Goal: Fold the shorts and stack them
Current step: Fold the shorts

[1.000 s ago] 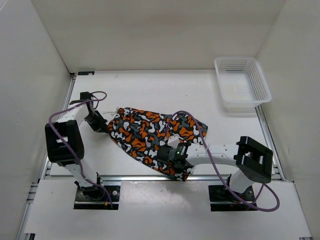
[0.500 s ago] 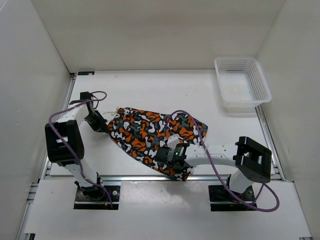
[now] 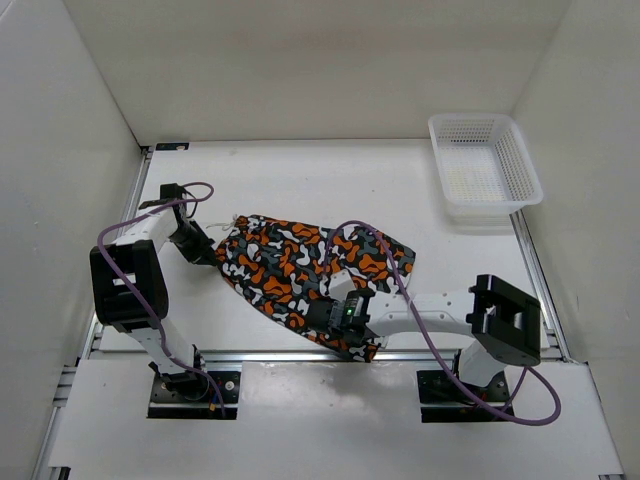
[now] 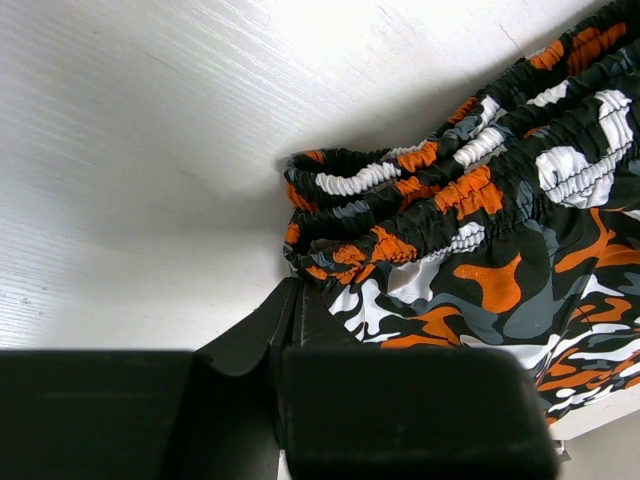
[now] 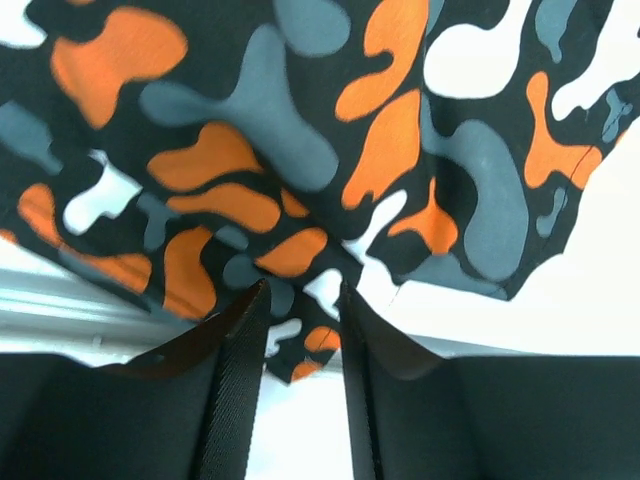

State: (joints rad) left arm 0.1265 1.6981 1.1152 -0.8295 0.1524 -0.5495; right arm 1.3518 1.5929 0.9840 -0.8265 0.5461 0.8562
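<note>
Right claw part open over the shorts at the near hem; left claw clamps their waistband.

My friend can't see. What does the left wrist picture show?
The left gripper, shut, pinches the edge of camouflage shorts in orange, white, grey and black, beside their bunched elastic waistband. The shorts lie on a white table.

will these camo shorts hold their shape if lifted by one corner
Probably floppy: the orange-and-black camouflage fabric shorts lie rumpled and flat on the white table. The gathered elastic waistband may stretch when pulled. Likely light and thin: the cloth puckers at the right gripper, so expect sagging.
</note>
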